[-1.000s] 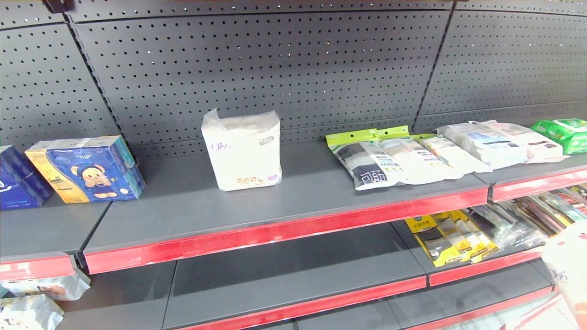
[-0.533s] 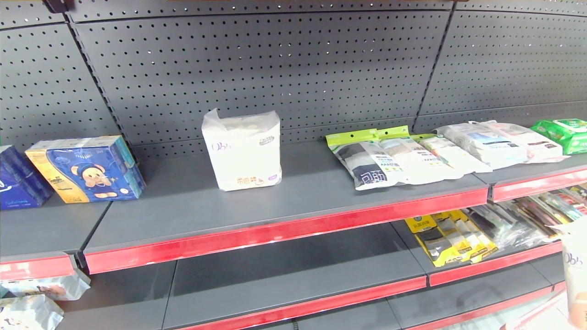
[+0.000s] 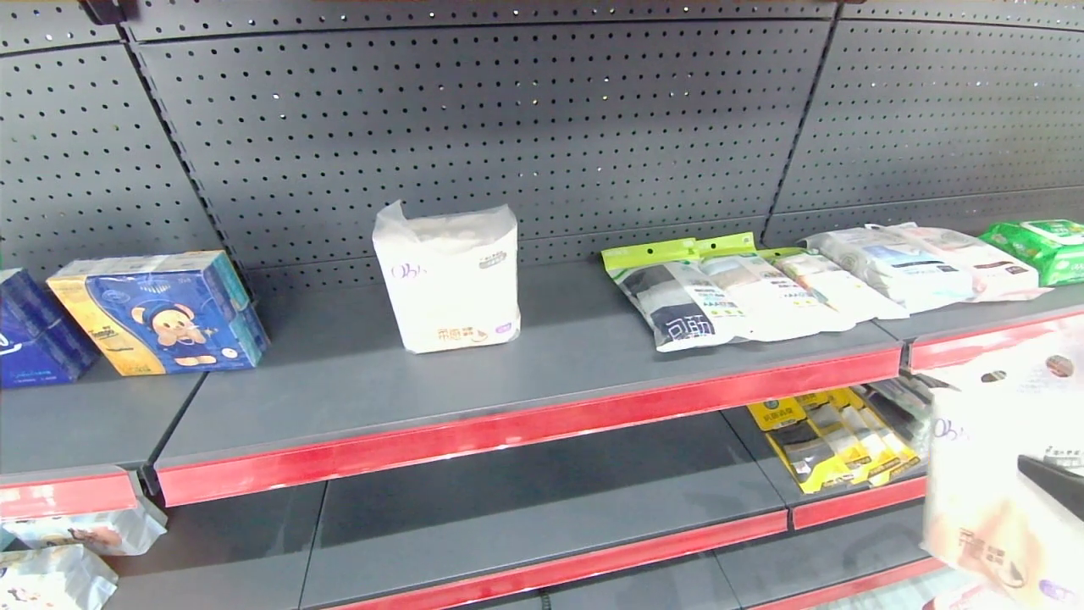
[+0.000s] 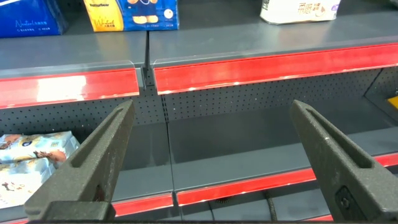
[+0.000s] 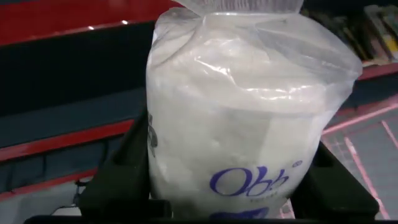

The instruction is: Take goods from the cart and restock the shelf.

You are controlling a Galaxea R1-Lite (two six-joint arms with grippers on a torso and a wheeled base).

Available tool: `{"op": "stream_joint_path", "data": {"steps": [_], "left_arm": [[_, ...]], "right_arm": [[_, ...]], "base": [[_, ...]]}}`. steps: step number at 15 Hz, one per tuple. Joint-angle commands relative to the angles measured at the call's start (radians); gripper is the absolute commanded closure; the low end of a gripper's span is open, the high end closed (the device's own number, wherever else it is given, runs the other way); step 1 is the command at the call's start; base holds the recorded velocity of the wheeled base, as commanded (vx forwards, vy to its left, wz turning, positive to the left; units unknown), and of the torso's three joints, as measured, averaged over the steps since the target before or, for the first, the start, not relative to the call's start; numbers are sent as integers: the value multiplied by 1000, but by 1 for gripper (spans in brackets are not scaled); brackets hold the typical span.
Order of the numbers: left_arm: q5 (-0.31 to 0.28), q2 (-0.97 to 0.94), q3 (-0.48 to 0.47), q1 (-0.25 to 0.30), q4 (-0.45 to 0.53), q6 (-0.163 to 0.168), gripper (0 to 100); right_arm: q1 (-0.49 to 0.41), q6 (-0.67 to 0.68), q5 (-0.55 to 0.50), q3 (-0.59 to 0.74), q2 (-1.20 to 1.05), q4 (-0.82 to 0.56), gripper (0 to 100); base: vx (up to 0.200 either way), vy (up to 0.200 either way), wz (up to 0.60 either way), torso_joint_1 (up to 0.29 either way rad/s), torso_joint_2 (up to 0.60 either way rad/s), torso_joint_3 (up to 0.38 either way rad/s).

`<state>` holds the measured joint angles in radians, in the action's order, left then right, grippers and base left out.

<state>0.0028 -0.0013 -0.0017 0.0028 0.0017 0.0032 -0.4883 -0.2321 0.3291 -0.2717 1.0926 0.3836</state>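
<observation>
Right claw (image 5: 227, 186) clamps tissue pack (image 3: 987, 457), partly hiding lower-shelf packets (image 3: 834, 440).

Ahead of and above the jaws of the left gripper (image 4: 211, 104), a bear-printed tissue pack (image 4: 134, 14) stands just beside a dark blue tissue pack (image 4: 31, 17); printed soft packs (image 4: 31, 158) lie lower, to the jaws' left. Past the jaws of the right gripper (image 5: 227, 180), yellow-headed packets (image 3: 834, 440) lie near, with green-headed pouches (image 3: 728, 292) and a green wipes pack (image 3: 1037, 246) farther up, before the grey pegboard (image 3: 474, 127).
</observation>
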Motion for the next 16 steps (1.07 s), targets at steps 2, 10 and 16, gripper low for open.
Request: {"op": "stream_joint_path", "data": {"steps": [2, 10, 16], "left_arm": [[0, 1, 0, 0, 0, 0, 0], [0, 1, 0, 0, 0, 0, 0], [0, 1, 0, 0, 0, 0, 0]], "right_arm": [[224, 145, -18, 2, -102, 8, 100], [277, 149, 68, -81, -180, 0, 100], [297, 126, 53, -67, -212, -2, 100]], "base": [[0, 0, 0, 0, 0, 0], [0, 0, 0, 0, 0, 0], [0, 0, 0, 0, 0, 0]]}}
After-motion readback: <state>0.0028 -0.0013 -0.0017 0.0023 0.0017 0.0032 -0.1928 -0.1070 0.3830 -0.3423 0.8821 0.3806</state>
